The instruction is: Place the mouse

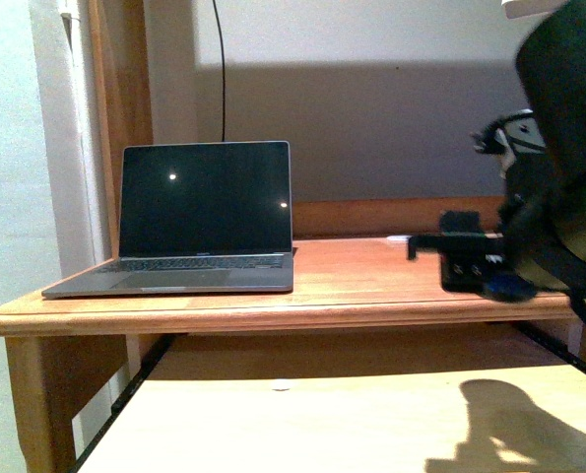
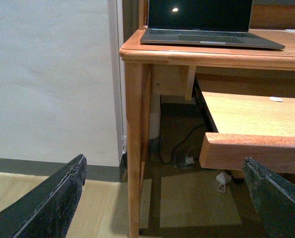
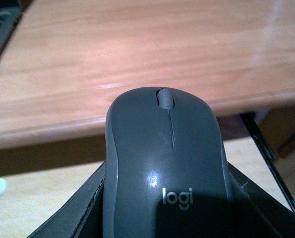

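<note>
Nearest the lens, in the right wrist view, the mouse [image 3: 167, 168] fills the lower centre of the frame. It is dark grey, with its scroll wheel [image 3: 165, 97] uppermost and "logi" printed in pale letters on its dome. Black fingers [image 3: 83, 213] of the right gripper [image 3: 169, 218] flank it on both sides, closed upon it. Behind it lie the front edge of the desk [image 3: 137, 59] and, lower, a pale pull-out shelf [image 3: 48, 183]. Only the front view shows the right arm [image 1: 563, 148], a blurred dark mass at the right edge reaching leftward above the desktop, well right of the open laptop [image 1: 204, 212], whose screen is dark; the mouse cannot be made out there. Only the left wrist view shows the left gripper [image 2: 164, 198], its fingers spread wide at the lower corners, holding nothing, low beside the desk leg [image 2: 135, 148].
</note>
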